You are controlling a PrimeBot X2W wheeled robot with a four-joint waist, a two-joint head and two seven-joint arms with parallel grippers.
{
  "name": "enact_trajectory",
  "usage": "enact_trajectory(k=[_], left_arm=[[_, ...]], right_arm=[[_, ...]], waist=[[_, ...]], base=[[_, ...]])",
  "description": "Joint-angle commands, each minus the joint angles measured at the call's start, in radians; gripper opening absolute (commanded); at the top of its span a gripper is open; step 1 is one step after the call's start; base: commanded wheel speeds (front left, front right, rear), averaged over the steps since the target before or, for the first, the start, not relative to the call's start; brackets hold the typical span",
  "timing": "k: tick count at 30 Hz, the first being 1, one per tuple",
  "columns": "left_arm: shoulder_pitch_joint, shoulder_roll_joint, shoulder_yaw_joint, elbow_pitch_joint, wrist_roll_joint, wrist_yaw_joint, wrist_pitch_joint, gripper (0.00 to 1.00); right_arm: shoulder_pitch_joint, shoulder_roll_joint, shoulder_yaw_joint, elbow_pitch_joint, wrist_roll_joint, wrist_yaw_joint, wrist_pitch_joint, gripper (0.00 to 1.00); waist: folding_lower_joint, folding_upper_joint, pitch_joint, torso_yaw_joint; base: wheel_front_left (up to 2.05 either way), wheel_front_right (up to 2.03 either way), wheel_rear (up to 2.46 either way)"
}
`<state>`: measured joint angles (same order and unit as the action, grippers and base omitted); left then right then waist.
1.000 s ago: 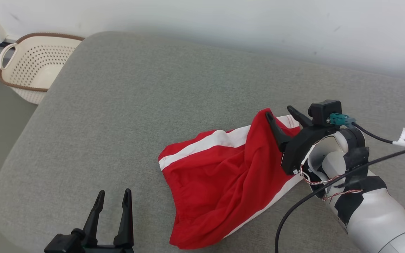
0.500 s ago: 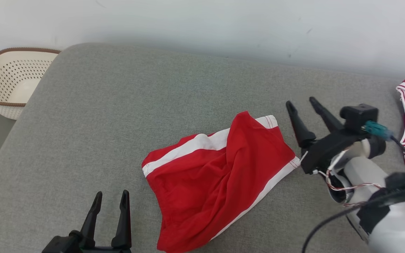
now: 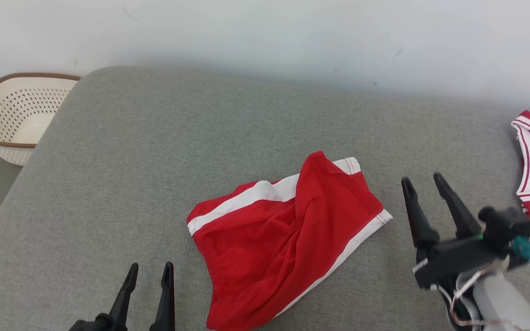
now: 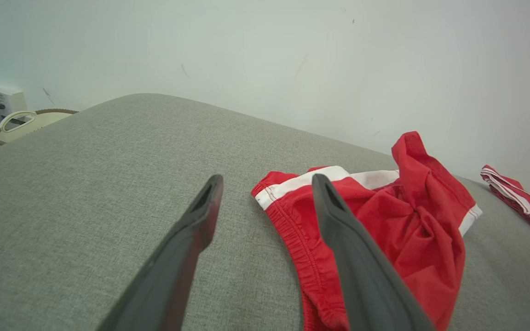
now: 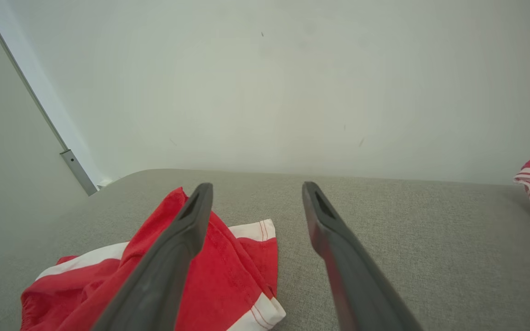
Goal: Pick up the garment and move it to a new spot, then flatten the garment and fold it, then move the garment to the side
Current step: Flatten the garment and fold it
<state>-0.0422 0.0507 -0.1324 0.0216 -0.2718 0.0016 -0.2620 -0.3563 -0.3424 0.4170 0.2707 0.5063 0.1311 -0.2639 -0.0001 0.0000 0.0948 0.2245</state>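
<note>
The left fingers (image 3: pixel 167 294) and right fingers (image 3: pixel 416 214) stood open, empty. The crumpled red garment (image 3: pixel 288 239) lay between them on the grey cushion (image 3: pixel 154 151). Flattening well likely meant pinching 2 opposite corners and pulling outward.

Right pincer (image 3: pixel 421 178) has drawn back off the garment (image 3: pixel 283 239).

A home-like room — grey upholstered cushion (image 3: pixel 154 138), laundry basket (image 3: pixel 12 115), bare wall (image 3: pixel 265 32).
</note>
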Motion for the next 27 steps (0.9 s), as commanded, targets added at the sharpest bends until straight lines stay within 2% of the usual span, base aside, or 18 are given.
enact_trajectory(k=[1, 6, 11, 16, 27], left_arm=[[0.010, 0.000, 0.002, -0.001, 0.001, -0.002, -0.004, 1.00], [0.023, 0.000, -0.002, -0.004, 0.006, 0.000, -0.004, 1.00], [0.017, 0.000, -0.010, -0.005, 0.005, -0.002, -0.004, 1.00], [0.010, 0.000, -0.018, -0.004, -0.002, -0.001, -0.004, 1.00], [-0.010, 0.000, -0.028, -0.006, -0.022, 0.007, -0.004, 1.00]], right_arm=[[0.020, 0.001, -0.006, 0.000, -0.012, -0.001, 0.000, 1.00], [0.113, 0.035, -0.041, -0.015, -0.079, -0.001, 0.039, 1.00], [0.099, 0.031, -0.038, 0.012, -0.107, -0.001, 0.091, 1.00], [0.054, 0.017, -0.005, 0.094, -0.097, -0.001, 0.150, 1.00], [-0.084, 0.004, 0.076, 0.334, -0.034, -0.001, 0.142, 1.00]], waist=[[0.0001, 0.0000, -0.006, 0.002], [0.0001, 0.0000, -0.016, 0.001], [0.0001, 0.0000, -0.017, 0.005], [0.0001, 0.0000, -0.009, 0.028], [0.0001, 0.0000, 0.034, 0.094]], base=[[0.00, 0.00, 0.00], [0.00, 0.00, 0.00], [0.00, 0.00, 0.00], [0.00, 0.00, 0.00], [0.00, 0.00, 0.00]])
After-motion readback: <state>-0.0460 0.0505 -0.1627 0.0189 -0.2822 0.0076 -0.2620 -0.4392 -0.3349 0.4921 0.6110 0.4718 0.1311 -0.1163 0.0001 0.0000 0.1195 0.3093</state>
